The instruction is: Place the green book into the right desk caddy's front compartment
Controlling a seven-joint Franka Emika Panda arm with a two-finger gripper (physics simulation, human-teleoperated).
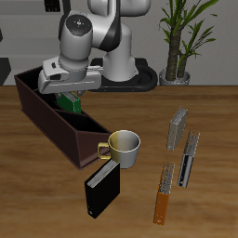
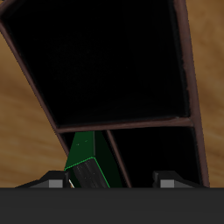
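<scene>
End effector (image 1: 67, 93) hangs over the back half of the right desk caddy (image 1: 51, 125), w/ the green book (image 1: 69, 101) unheld between its open fingers; only a small green patch shows under the hand in the exterior view. Wrist view has the book (image 2: 87, 162) standing on edge, pale page side showing, just beside a thin divider (image 2: 115, 157) and poking down into the dark interior. Standing edge-on probably b/c the compartments are narrow & a flat book wouldn't slot between walls. Can't tell if the book's lower edge touches the caddy floor yet, too dark in there. Which compartment this is: looks like one farther back, not the one at the caddy end nearest the worktop's front edge, but I wouldn't swear to it from these angles. Elsewhere on the worktop (image 1: 214, 186): a yellow-white mug (image 1: 125, 148) touching or just beside the caddy's near end, a black book (image 1: 102, 189) leaning near it, plus a few more books (image 1: 181, 149) well apart, none in the way.
</scene>
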